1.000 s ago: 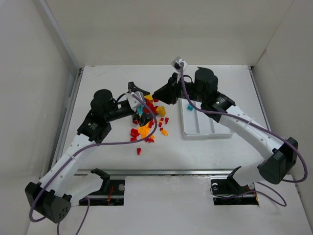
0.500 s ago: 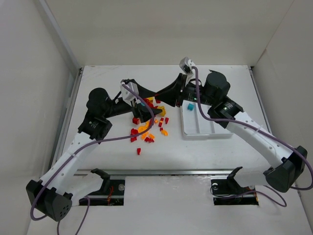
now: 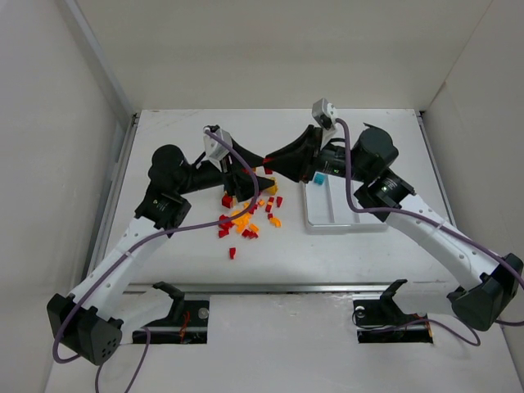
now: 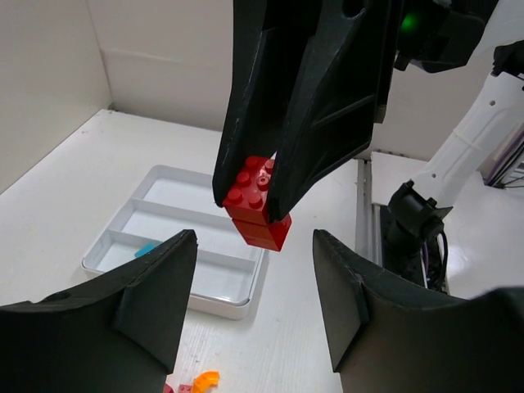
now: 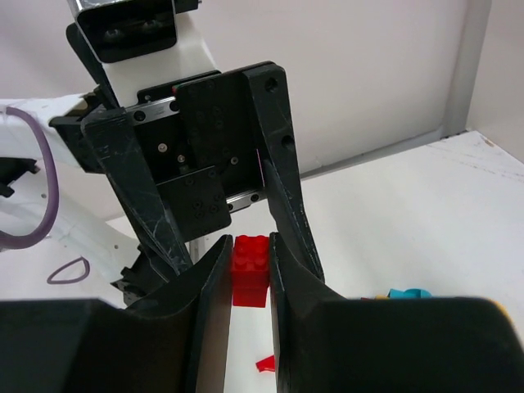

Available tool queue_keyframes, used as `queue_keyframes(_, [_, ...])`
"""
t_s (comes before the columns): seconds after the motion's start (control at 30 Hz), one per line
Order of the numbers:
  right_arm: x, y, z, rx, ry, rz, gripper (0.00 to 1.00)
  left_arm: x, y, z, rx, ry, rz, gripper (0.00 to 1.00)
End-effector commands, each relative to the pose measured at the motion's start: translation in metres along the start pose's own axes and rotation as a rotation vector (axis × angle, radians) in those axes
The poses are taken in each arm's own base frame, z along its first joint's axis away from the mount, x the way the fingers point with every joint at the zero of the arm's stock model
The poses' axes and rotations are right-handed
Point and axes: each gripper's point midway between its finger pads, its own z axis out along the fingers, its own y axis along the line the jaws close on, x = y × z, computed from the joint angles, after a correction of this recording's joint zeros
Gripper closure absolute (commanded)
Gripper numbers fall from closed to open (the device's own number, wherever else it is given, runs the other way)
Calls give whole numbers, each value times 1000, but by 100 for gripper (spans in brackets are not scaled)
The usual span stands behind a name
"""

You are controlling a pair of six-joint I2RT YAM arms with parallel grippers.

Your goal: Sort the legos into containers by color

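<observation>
can't read any text, labels, brands or numbers in any of these shots; the studs on the red lego (image 4: 255, 187) are too small to make out any mark

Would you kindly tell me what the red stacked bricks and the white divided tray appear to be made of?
The red stacked bricks look like hard moulded plastic, slightly glossy: crisp round studs catch soft highlights. The white divided tray seems smooth, semi-gloss moulded plastic: rounded rim and dividers formed in one piece. Looks alone cannot confirm either.
</observation>
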Motion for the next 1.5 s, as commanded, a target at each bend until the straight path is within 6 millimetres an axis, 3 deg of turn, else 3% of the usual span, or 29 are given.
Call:
queue_keyframes(0.0, [-19,16,-2,-57,-60,-67,100,-37,-16,2,61,-81,63,44])
queue_keyframes(0.1, [-19,16,-2,-57,-60,-67,100,-41,-23,1,93,-83,67,34])
queue_keyframes(0.23, [-20,14,-1,-49,-63,-67,100,-38,-25,2,121,-73,67,31])
queue_keyframes(0.5, [-16,13,0,-55,-53,-62,100,-38,-22,6,123,-80,44,67])
queue_keyframes(0.67, [-12,12,0,-53,-46,-56,100,-39,-21,6,115,-83,33,71])
queue_keyframes(0.8, [-8,11,0,-51,-39,-50,100,-43,-22,6,117,-88,31,90])
queue_keyframes(0.83, [0,7,2,-46,-24,-38,100,-44,-19,6,100,-94,30,100])
queue_keyframes(0.97, [0,7,2,-46,-24,-38,100,-41,-17,7,87,-92,10,100])
queue_keyframes(1.1, [-5,-4,0,29,-53,-39,100,-14,7,5,-33,-10,-3,100])
queue_keyframes(1.27, [-41,-28,-19,246,-178,-54,100,59,50,-14,-251,203,7,100])
queue_keyframes(1.33, [-46,-37,-27,323,-204,-40,100,70,63,-21,-322,240,24,100])
queue_keyframes(1.43, [-45,-71,-49,555,-222,-7,100,74,66,-24,-342,259,33,100])
queue_keyframes(1.47, [-43,-97,-67,717,-234,5,100,78,66,-25,-342,266,27,100])
